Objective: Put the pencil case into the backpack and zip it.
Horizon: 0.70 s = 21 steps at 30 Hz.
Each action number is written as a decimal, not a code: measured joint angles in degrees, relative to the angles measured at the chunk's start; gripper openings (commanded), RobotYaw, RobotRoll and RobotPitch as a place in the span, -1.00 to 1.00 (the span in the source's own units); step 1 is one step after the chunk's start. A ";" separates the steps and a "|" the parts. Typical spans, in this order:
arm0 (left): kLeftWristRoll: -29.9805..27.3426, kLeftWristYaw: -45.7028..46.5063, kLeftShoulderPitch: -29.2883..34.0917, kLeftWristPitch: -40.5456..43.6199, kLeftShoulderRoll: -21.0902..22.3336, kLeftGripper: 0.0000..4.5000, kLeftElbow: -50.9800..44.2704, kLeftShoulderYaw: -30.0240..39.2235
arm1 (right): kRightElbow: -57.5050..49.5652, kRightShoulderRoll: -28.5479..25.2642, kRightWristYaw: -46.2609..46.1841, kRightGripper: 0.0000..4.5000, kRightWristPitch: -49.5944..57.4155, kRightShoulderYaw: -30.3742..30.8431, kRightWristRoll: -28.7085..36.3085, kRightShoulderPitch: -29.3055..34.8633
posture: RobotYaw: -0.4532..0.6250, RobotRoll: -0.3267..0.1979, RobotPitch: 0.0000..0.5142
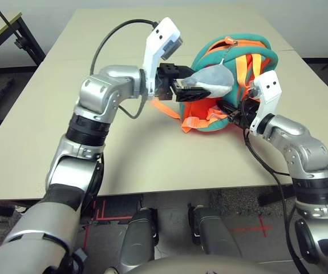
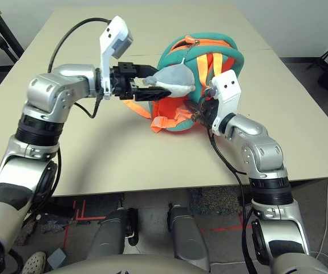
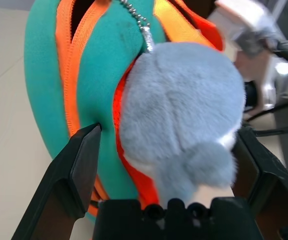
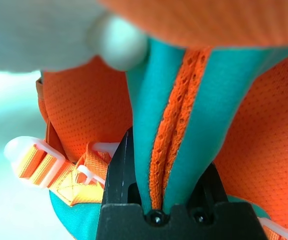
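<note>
**Plush charm sat between open fingers, zip at risk**

Grey plush charm [image 3: 179,115] hung closest, dangling on its bead chain between the wide-apart black fingers [image 3: 81,170] of the left end effector [image 1: 182,88], which held nothing. Behind it stood the backpack [image 1: 238,54] on the far-right part of the table [image 1: 49,114], on its edge, long axis running from the near strap buckles up and away to its zipped crown, opening edge facing the left arm. The right end effector [image 2: 201,111] was clamped on the backpack's teal edging [image 4: 144,150] and orange mesh seam, steadying it. I could not make out the pencil case anywhere; whether it lay inside was impossible to tell.

Judged from here, a closing left end effector could pinch the charm rather than the zipper pull, dragging the backpack sideways. A tug against the right clamp might also tip the backpack over or strain the seam.
</note>
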 measured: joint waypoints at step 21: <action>-0.57 -1.18 -0.11 2.28 0.60 -0.95 0.50 3.55 | -0.06 0.55 0.13 -0.73 -0.45 0.11 -0.12 0.04 | -0.39 0.25 -0.51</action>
